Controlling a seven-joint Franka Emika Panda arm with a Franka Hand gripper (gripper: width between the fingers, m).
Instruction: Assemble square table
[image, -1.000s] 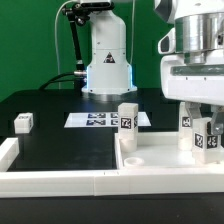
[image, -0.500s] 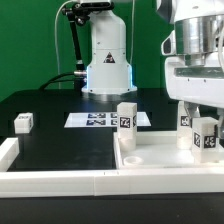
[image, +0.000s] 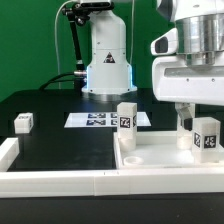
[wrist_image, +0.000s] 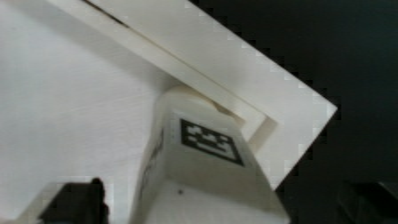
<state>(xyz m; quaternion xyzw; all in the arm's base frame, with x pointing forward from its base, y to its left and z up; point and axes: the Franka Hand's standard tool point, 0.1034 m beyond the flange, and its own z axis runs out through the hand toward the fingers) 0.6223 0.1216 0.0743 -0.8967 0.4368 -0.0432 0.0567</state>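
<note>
The white square slab (image: 160, 160) lies rim-up at the exterior view's right. One tagged leg (image: 127, 117) stands at its back left corner. A second tagged leg (image: 207, 134) stands at its right side. My gripper (image: 203, 116) hangs over this second leg with its jaws open, one on each side and neither touching it. In the wrist view the leg (wrist_image: 217, 150) stands at the slab's corner (wrist_image: 267, 85) between my dark fingers (wrist_image: 79, 202). A third loose leg (image: 23, 122) lies on the black table at the left. A fourth leg is also in view at the slab's right.
The marker board (image: 100, 119) lies flat behind the slab, in front of the robot base (image: 105, 65). A long white rail (image: 55, 180) runs along the table's front edge and up the left side.
My gripper has opened over the right-hand leg. The leg stands about where it was, turned slightly.
</note>
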